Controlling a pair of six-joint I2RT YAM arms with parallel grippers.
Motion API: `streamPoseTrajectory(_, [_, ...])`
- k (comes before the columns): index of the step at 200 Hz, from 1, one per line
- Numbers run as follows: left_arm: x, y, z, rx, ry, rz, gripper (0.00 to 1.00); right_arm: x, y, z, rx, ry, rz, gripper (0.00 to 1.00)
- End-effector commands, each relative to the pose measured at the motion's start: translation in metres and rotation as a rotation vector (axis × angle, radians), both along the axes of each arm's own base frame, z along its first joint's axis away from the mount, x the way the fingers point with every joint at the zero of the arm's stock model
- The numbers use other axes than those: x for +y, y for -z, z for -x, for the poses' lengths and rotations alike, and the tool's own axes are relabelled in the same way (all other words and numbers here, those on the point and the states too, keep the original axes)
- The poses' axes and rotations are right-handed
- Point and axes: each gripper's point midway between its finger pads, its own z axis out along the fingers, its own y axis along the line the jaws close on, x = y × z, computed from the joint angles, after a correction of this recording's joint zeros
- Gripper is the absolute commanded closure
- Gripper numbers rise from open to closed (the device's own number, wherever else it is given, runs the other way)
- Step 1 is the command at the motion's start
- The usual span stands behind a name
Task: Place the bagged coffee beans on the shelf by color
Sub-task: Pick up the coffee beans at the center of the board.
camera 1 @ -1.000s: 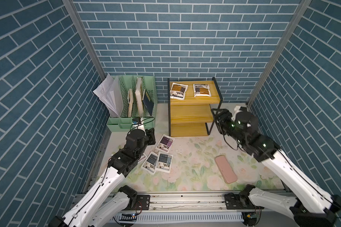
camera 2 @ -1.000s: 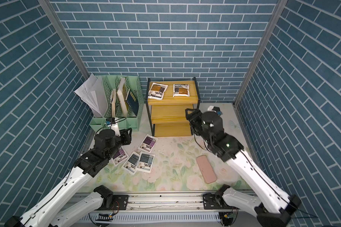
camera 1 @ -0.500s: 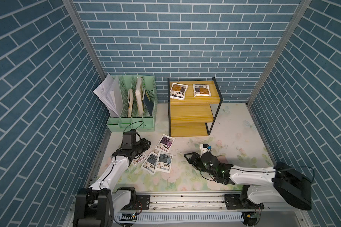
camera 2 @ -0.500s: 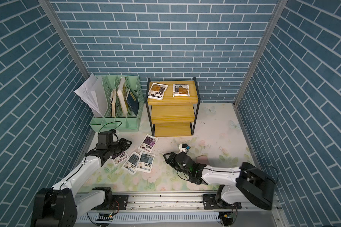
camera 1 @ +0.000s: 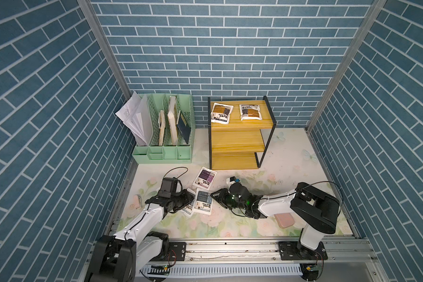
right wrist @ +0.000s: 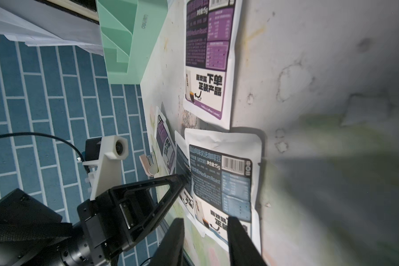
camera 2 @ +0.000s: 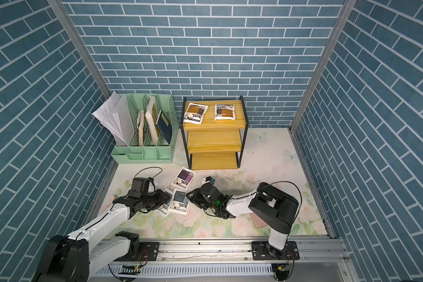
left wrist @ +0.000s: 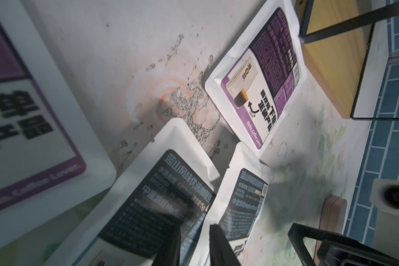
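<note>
organizer point(camera 1: 164, 156) beside shelf point(camera 1: 237, 144); pink case point(camera 1: 285, 221) half-hidden by right arm point(camera 1: 276, 205); blue-grey pouches point(camera 1: 204, 202) overlap

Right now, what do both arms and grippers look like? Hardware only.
Alike: left arm and right arm, white link shells, black joint housings; left gripper and right gripper, black, with tapered open-frame triangular fingers. Thin black cable loops off each wrist; white camera mount there; green light on the right wrist.

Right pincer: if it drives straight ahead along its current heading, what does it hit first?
Most likely the blue-grey pouch: the right pincer points along it, tips at its near edge. Height above it is unclear, so it might skim over the top instead.
</note>
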Motion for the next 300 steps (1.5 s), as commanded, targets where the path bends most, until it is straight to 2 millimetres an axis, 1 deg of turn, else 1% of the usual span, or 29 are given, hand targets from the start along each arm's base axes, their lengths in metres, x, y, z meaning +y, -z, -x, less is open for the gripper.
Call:
streamPoseTrajectory(1, [-0.009,0.0,0.002,-0.014,0.065,0.017,0.73,-0.004,0.024,0.003,0.025,-0.047,0.101,0.67])
streamPoseTrajectory(23, [-0.01,0.004,0.004,-0.006,0.071,0.011,0.73,-0.004,0.031,0.001,0.032,-0.056,0.15,0.67])
streamPoseTrajectory(43, [-0.015,0.007,0.006,0.003,0.088,0.026,0.72,-0.005,0.037,-0.001,0.045,-0.052,0.169,0.62])
streamPoseTrajectory(57, [-0.019,0.009,0.009,0.012,0.104,0.037,0.7,-0.006,0.04,-0.004,0.054,-0.048,0.169,0.62])
streamPoseTrajectory(91, [-0.027,0.011,0.013,0.021,0.129,0.091,0.68,-0.006,0.044,-0.007,0.069,-0.051,0.161,0.69])
streamPoseTrajectory(103, [-0.03,0.012,0.015,0.023,0.133,0.113,0.7,-0.006,0.047,-0.008,0.078,-0.05,0.158,0.7])
streamPoseTrajectory(119, [-0.033,0.012,0.017,0.023,0.139,0.135,0.7,-0.005,0.05,-0.008,0.092,-0.05,0.147,0.74])
streamPoseTrajectory(149, [-0.04,0.012,0.02,0.022,0.151,0.19,0.7,-0.005,0.058,-0.007,0.123,-0.05,0.134,0.77])
streamPoseTrajectory(163, [-0.04,0.014,0.021,0.025,0.152,0.191,0.71,-0.006,0.06,-0.008,0.13,-0.043,0.122,0.79])
streamPoseTrajectory(193, [-0.034,0.017,0.02,0.022,0.147,0.149,0.74,-0.01,0.053,-0.008,0.13,-0.026,0.042,0.82])
streamPoseTrajectory(203, [-0.034,0.018,0.019,0.02,0.146,0.146,0.75,-0.01,0.052,-0.008,0.131,-0.023,0.023,0.86])
streamPoseTrajectory(236, [-0.034,0.018,0.018,0.019,0.146,0.142,0.76,-0.012,0.049,-0.007,0.139,-0.019,-0.024,0.94])
streamPoseTrajectory(259, [-0.034,0.016,0.018,0.015,0.146,0.143,0.76,-0.015,0.043,-0.009,0.126,-0.012,-0.05,0.98])
streamPoseTrajectory(275, [-0.035,0.01,0.016,0.0,0.147,0.149,0.73,-0.02,0.034,-0.012,0.088,-0.009,-0.078,0.99])
streamPoseTrajectory(281, [-0.035,0.006,0.015,-0.011,0.148,0.153,0.7,-0.022,0.031,-0.013,0.071,-0.009,-0.088,1.0])
streamPoseTrajectory(300, [-0.038,-0.016,0.007,-0.08,0.153,0.172,0.63,-0.032,0.019,-0.015,0.008,-0.028,-0.106,1.0])
